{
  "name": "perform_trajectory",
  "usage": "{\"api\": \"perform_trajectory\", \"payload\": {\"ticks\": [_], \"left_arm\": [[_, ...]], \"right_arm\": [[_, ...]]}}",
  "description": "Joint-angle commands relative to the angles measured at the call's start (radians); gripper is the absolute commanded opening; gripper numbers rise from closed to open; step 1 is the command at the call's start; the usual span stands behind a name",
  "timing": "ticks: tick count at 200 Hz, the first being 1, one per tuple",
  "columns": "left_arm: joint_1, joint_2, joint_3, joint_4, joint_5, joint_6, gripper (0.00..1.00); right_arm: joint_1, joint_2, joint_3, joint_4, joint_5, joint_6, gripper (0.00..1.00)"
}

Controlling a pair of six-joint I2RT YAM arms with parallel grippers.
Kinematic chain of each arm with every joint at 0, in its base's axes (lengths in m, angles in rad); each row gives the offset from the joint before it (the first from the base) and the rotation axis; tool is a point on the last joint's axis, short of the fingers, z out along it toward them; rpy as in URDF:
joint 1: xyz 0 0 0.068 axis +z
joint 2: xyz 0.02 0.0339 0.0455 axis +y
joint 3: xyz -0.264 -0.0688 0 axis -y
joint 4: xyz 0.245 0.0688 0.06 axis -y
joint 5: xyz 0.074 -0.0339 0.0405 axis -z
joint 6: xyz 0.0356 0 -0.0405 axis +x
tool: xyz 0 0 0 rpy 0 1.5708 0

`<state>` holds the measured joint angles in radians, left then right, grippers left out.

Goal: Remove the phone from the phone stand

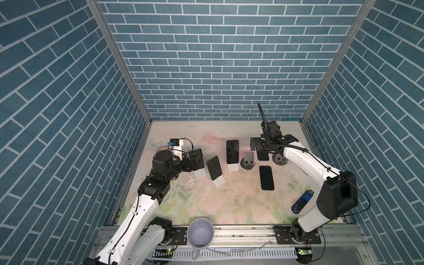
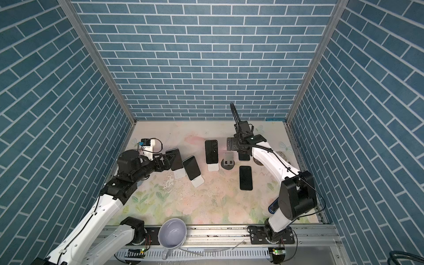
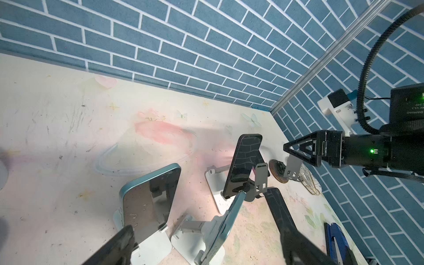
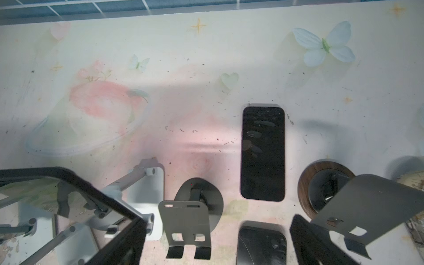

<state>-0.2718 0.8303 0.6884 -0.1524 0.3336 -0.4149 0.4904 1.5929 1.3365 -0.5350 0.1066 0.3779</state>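
Three dark phones lean on white phone stands: the leftmost phone (image 1: 199, 158) (image 3: 150, 195), the middle one (image 1: 213, 167) (image 3: 227, 224) and the right one (image 1: 232, 151) (image 4: 68, 202). My left gripper (image 1: 193, 160) (image 3: 207, 247) is open right beside the leftmost phone, holding nothing. My right gripper (image 1: 267, 150) (image 4: 218, 250) hangs open over an empty grey stand (image 1: 248, 159) (image 4: 185, 224) and two phones lying flat, the far flat phone (image 4: 262, 153) and the near flat phone (image 1: 266, 177).
A second empty stand on a brown round base (image 1: 280, 159) sits under the right arm. A lavender-grey mug (image 1: 200, 232) stands on the front rail and a blue stapler-like object (image 1: 302, 202) lies front right. Brick walls close three sides.
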Motion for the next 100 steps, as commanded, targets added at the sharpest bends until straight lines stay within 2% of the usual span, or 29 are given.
{"api": "perform_trajectory", "payload": {"ticks": [1, 35, 100], "left_arm": [[-0.003, -0.009, -0.014, 0.007, 0.0, -0.001, 1.0], [-0.003, -0.006, -0.014, 0.007, -0.001, 0.004, 1.0], [-0.003, 0.001, -0.017, 0.006, 0.002, 0.021, 1.0]], "right_arm": [[0.043, -0.008, 0.055, 0.034, -0.026, 0.032, 0.99], [0.106, 0.036, 0.077, 0.057, -0.031, 0.036, 0.99], [0.227, 0.115, 0.116, 0.111, 0.03, 0.046, 0.99]]}}
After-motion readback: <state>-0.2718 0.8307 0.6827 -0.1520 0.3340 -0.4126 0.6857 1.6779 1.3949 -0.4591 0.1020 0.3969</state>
